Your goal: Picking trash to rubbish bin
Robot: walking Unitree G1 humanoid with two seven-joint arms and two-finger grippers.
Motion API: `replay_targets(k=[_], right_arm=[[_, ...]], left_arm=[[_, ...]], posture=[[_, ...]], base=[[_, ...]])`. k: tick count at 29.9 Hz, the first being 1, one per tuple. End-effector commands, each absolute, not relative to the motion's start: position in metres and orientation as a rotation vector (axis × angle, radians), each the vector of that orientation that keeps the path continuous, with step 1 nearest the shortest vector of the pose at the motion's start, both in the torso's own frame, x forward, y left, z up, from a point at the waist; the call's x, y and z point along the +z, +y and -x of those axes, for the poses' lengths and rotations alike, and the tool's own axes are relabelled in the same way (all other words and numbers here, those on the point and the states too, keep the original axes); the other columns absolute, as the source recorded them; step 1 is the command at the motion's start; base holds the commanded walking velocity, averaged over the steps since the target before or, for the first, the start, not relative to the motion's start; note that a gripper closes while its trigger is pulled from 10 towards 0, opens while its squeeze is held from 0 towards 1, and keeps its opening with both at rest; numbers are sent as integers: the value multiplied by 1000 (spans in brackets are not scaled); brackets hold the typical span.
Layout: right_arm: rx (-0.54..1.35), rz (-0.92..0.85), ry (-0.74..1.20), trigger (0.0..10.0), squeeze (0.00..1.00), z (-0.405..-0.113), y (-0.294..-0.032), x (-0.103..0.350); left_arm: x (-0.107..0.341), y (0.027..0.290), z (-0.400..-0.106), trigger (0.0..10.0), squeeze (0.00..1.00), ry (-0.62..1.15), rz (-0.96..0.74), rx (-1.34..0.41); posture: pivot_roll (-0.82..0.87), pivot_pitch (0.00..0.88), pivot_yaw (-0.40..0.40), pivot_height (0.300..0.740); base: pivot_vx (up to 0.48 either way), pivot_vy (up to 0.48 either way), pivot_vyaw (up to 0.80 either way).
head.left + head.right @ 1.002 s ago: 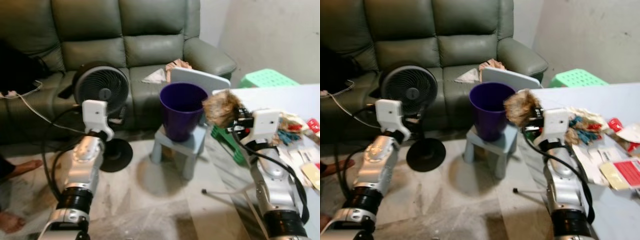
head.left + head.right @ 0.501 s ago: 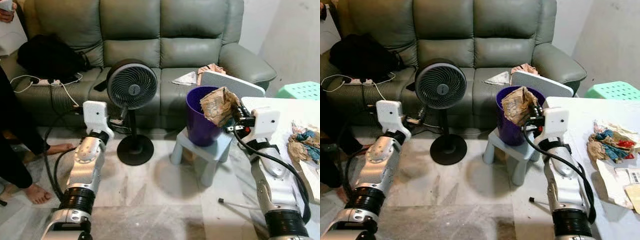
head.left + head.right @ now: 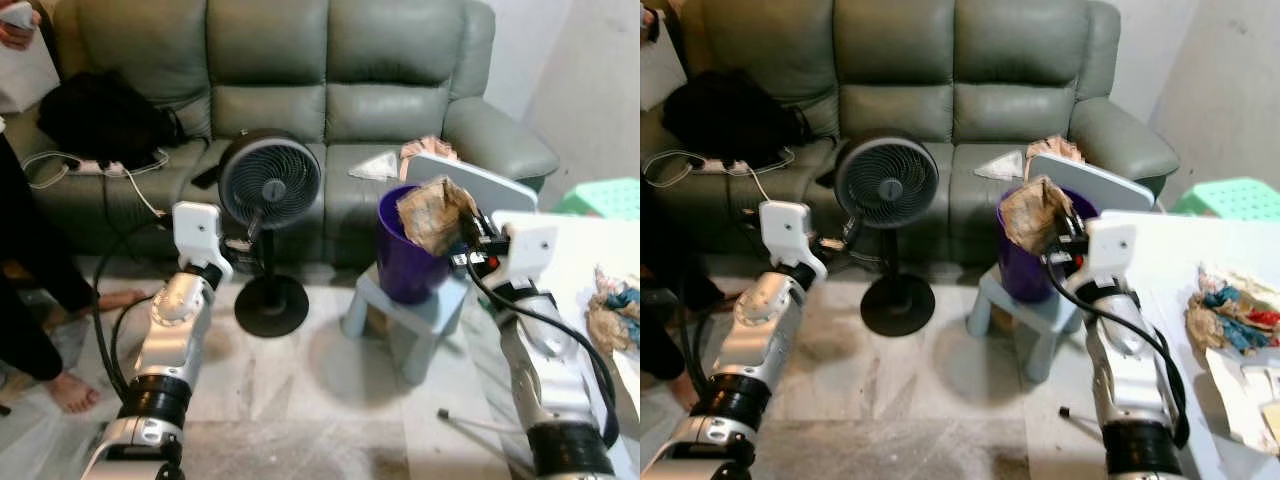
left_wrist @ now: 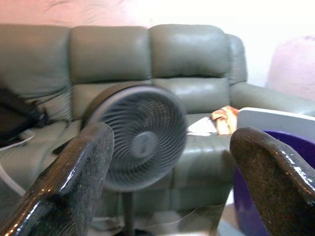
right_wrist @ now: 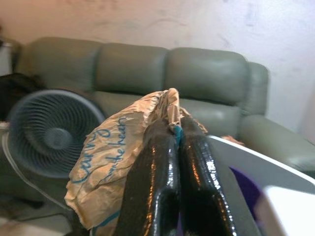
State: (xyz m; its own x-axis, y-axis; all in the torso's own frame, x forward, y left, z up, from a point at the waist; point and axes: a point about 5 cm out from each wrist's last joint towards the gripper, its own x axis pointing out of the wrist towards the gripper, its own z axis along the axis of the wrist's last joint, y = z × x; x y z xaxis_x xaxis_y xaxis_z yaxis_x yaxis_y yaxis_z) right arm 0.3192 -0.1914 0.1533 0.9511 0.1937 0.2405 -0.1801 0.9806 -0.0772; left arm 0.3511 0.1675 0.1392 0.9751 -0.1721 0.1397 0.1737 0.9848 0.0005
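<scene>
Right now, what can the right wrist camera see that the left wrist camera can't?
The right wrist view alone shows the crumpled paper bag, pinched in the right gripper, whose jaws are shut on it. The left wrist view alone shows the left gripper, jaws wide apart and holding nothing. Both show the green sofa, the fan and the purple bin.

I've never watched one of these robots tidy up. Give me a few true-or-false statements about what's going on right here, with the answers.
1. The right gripper is shut on a crumpled paper bag. True.
2. The purple bin stands on the sofa. False: it stands on a small stool before the sofa.
3. The left gripper holds the fan. False: its fingers are open and hold nothing; the fan stands on the floor.
4. The bag is held short of the bin. True.
</scene>
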Motion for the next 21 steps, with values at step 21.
replay_targets(k=[21], right_arm=[[193, 54, -255, 10000, 0, -320, -196, 156]], left_arm=[[145, 151, -355, 10000, 0, -148, 62, -240]], posture=[[24, 0, -11, 715]], base=[[226, 50, 0]])
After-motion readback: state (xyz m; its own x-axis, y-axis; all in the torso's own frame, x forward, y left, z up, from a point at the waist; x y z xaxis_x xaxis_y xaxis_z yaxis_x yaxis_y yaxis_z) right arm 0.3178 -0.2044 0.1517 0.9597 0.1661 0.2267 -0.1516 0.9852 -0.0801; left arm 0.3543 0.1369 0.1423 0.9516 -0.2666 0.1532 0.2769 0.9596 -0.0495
